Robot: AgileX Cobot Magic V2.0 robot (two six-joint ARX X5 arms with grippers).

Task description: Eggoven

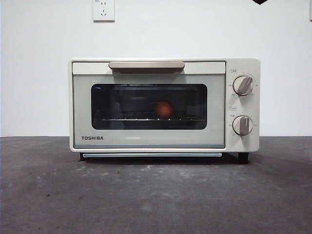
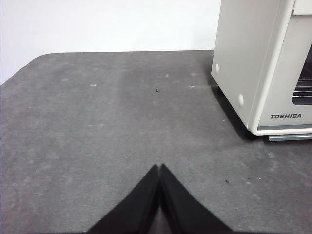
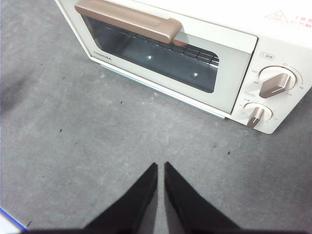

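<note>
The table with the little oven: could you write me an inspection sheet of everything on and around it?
Surface: dark grey table, scuffed, with pale specks.
Job's things: cream TOSHIBA toaster oven, door shut; orange-brown egg inside on the wire rack, seen through the glass.
Clutter: nothing seen.
Grippers: left claw shut, over the table beside the oven; right claw shut, over the table in front of the oven door. Neither holds anything.
Cables: nothing seen.
Surroundings: white wall with a socket.
</note>
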